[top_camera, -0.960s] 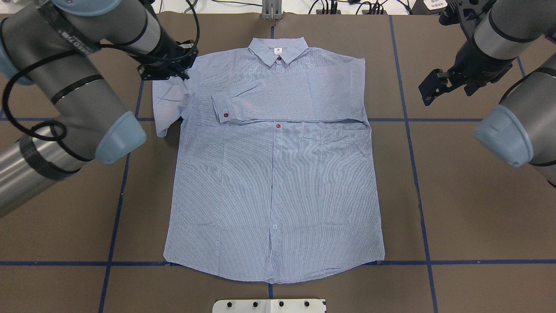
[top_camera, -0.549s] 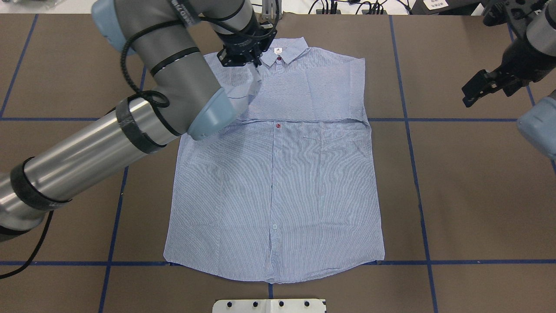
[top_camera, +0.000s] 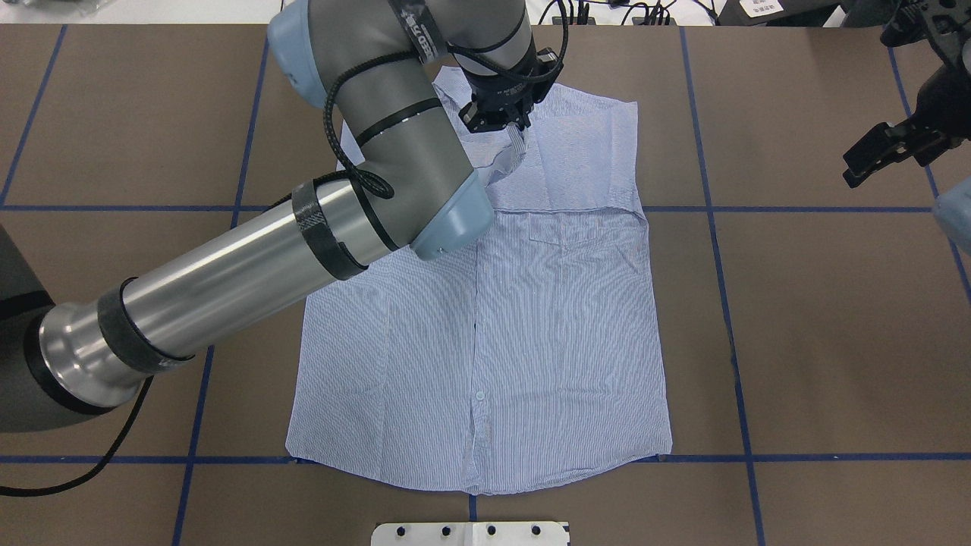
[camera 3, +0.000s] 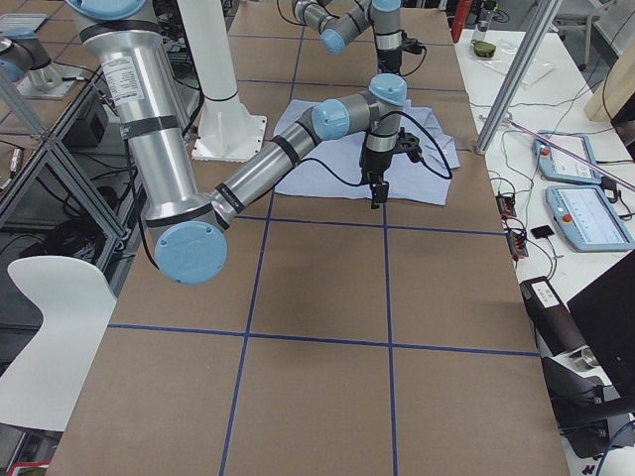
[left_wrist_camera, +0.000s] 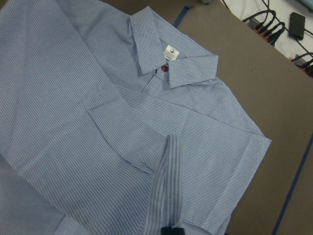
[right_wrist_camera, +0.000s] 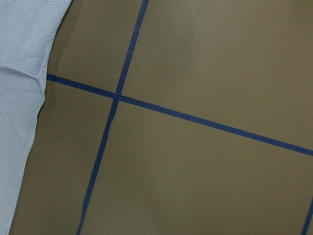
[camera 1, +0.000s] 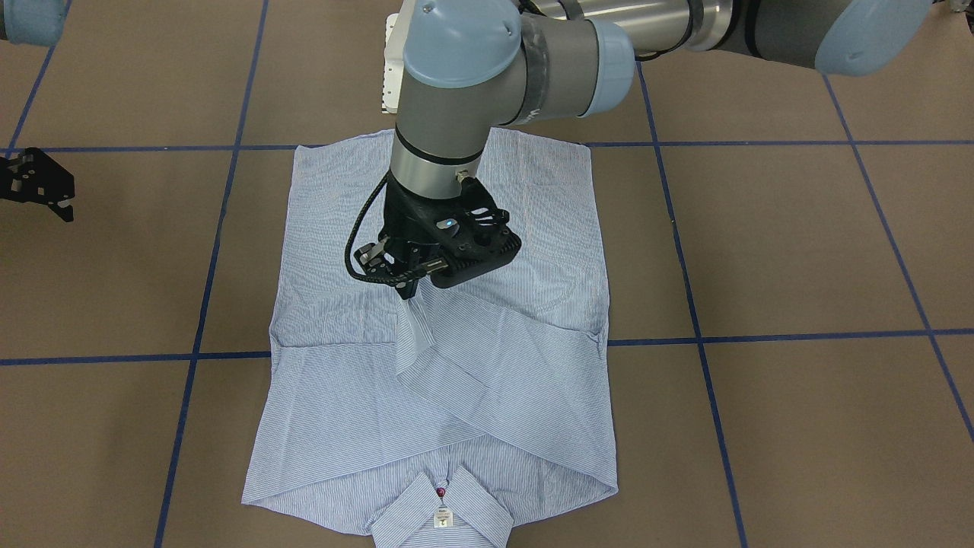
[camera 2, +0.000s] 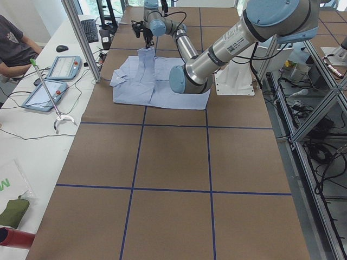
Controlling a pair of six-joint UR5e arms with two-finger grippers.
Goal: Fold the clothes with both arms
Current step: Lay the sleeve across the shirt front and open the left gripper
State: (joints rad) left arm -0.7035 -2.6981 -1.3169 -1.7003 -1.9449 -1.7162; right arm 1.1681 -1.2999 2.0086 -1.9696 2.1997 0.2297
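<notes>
The left arm (top_camera: 227, 280) reached across the shirt (top_camera: 485, 349), and its left jaws were closed on the end of one sleeve (camera 1: 412, 329), holding it raised over the chest area not far from the collar (camera 1: 441, 506). The cloth hung down from them as a broad band. In the left wrist view that band rose to the bottom edge, where only a dark scrap of the jaws showed. The right arm (top_camera: 941, 106) hung over bare worktop (top_camera: 796, 341) well off to the shirt's side. The right jaws were wide open, though their tips were small and dark in the fixed views and did not show in the right wrist view. That view showed only blue tape lines (right_wrist_camera: 195, 117) and an edge of the shirt. From overhead the left arm hid the collar and one shoulder. The front-facing and left wrist views showed the collar with a white label (left_wrist_camera: 170, 51) and a red button (left_wrist_camera: 165, 68). The shirt lay flat and front up in the middle of the worktop. Its other sleeve was folded across the chest. Its long axis ran straight away from the robot, with the hem nearest the base and the collar pointing to the far side.
</notes>
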